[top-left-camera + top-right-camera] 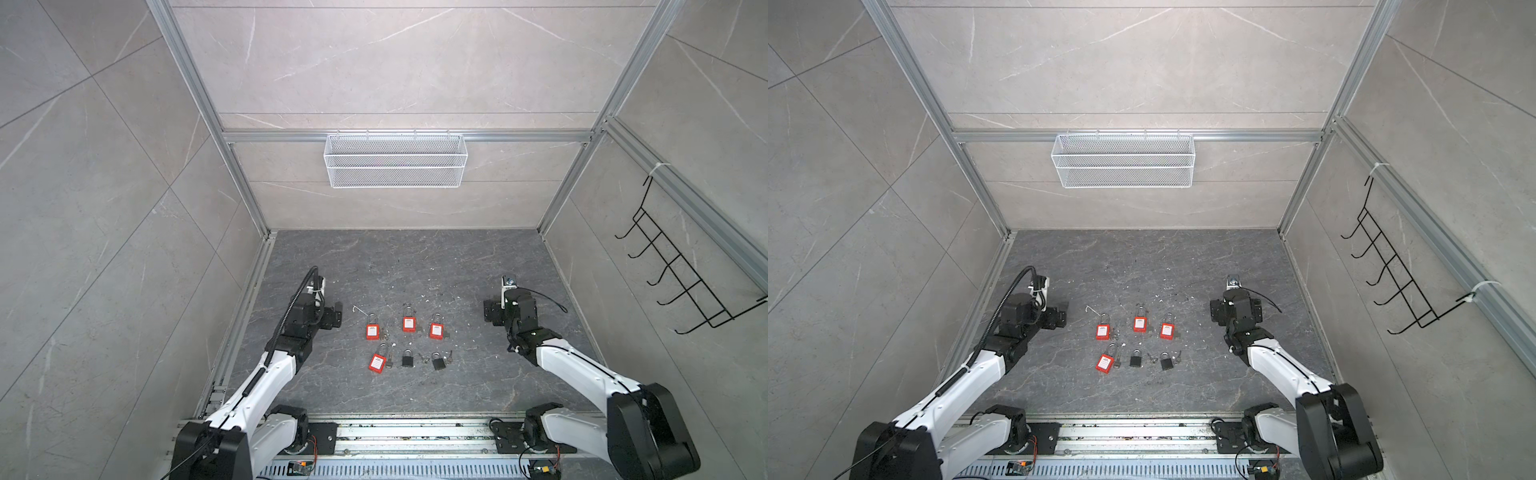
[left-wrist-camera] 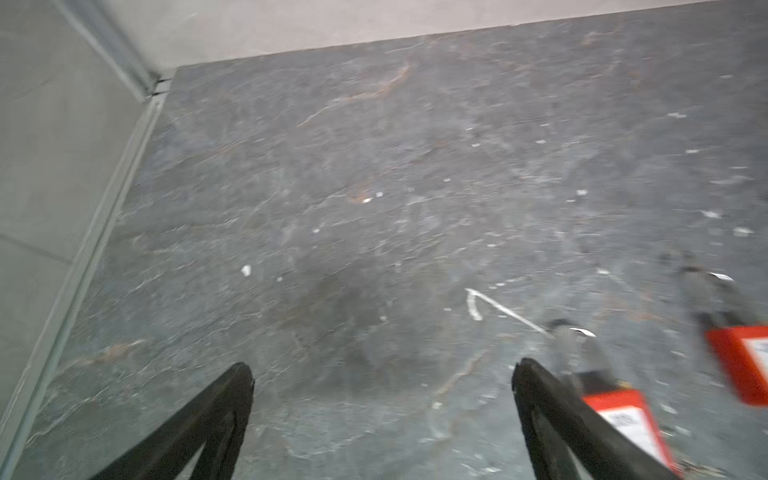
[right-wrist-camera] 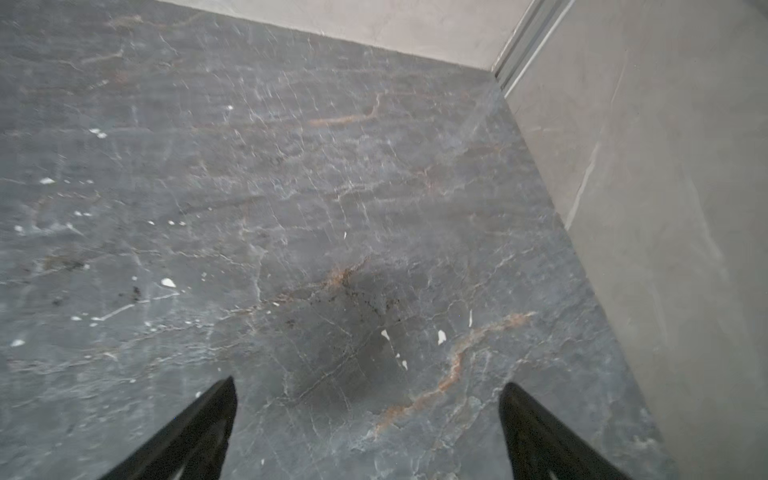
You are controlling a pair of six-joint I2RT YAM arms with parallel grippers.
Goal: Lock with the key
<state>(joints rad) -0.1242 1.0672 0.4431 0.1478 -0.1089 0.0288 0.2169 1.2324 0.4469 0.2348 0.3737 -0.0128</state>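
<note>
Left tool (image 2: 382, 365) wide and empty over bare counter (image 2: 332, 187); right tool (image 3: 368, 383) the same. Padlocks (image 1: 409, 324) lie mid-counter in two rows; near-row red padlock (image 1: 377, 363) has a key (image 1: 390, 361) just beside. I'd pin its body with one tool, pinch the key squarely.

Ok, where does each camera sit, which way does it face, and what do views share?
Both top views: high above the base, looking down and forward at six padlocks on the dark grey marbled tabletop; left arm and right arm show.
Left wrist: on the left arm, looking past the open left gripper toward the back left corner.
Right wrist: on the right arm, looking past the open right gripper toward the back right corner; no padlocks.
Shared: left wrist and both top views show the back-left red padlock.
</note>
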